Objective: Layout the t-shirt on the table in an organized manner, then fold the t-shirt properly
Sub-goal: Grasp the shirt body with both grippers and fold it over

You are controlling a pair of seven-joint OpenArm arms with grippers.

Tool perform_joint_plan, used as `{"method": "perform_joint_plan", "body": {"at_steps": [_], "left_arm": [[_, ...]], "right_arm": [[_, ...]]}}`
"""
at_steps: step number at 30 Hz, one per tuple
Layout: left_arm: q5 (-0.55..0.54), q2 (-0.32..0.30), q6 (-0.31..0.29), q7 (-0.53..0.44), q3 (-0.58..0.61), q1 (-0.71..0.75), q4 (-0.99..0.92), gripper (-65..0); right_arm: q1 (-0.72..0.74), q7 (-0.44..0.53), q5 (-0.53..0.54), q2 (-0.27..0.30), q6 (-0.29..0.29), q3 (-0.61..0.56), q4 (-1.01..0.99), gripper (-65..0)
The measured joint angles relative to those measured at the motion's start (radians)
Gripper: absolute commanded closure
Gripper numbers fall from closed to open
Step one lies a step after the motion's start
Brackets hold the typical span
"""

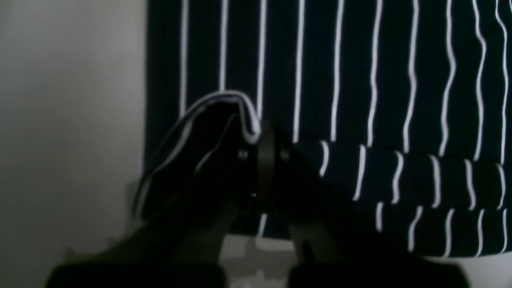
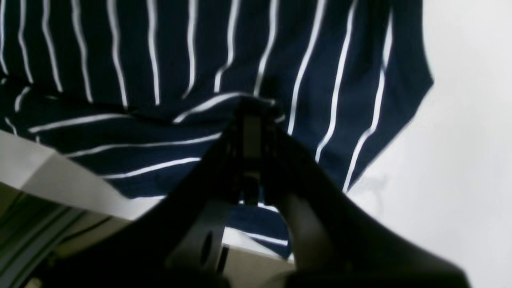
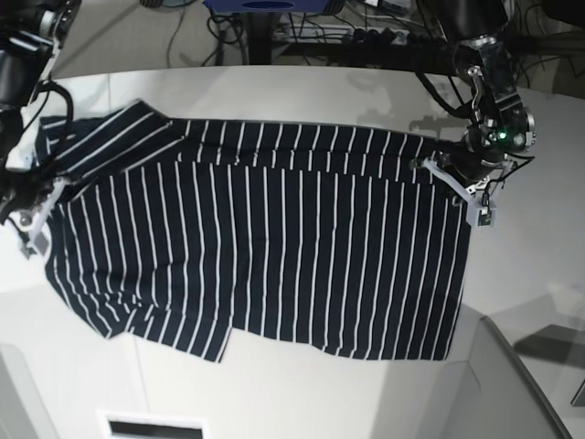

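Note:
The t-shirt (image 3: 274,247), dark navy with thin white stripes, lies spread across the off-white table (image 3: 302,91), its sleeves toward the left of the base view. My left gripper (image 3: 445,174) is at the shirt's far right edge in that view. Its wrist view shows the left gripper (image 1: 266,138) shut on a raised fold of the t-shirt (image 1: 360,80). My right gripper (image 3: 47,197) is at the shirt's left end. In its wrist view the right gripper (image 2: 252,116) is shut on bunched cloth of the t-shirt (image 2: 180,60), lifted a little off the table (image 2: 460,140).
Cables and dark equipment (image 3: 366,32) crowd the far side beyond the table. The table's far edge (image 2: 60,176) drops off close to the right gripper, with a frame below it. A seam runs across the table's front right corner (image 3: 512,347).

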Motion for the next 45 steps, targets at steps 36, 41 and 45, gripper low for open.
{"method": "perform_joint_plan", "body": {"at_steps": [36, 41, 45], "left_arm": [[0.003, -0.005, 0.08, -0.076, -0.068, -0.097, -0.102, 0.0], [0.003, -0.004, 0.08, -0.076, -0.064, -0.097, -0.105, 0.0], [0.003, -0.004, 0.082, -0.076, -0.063, -0.097, -0.105, 0.0]], "right_arm": [[0.168, 0.175, -0.001, 0.049, 0.0, -0.098, -0.175, -0.5], [0.198, 0.179, -0.001, 0.048, -0.001, -0.123, -0.248, -0.5], [0.207, 0.235, -0.005, 0.048, -0.004, -0.225, -0.278, -0.5]]}}
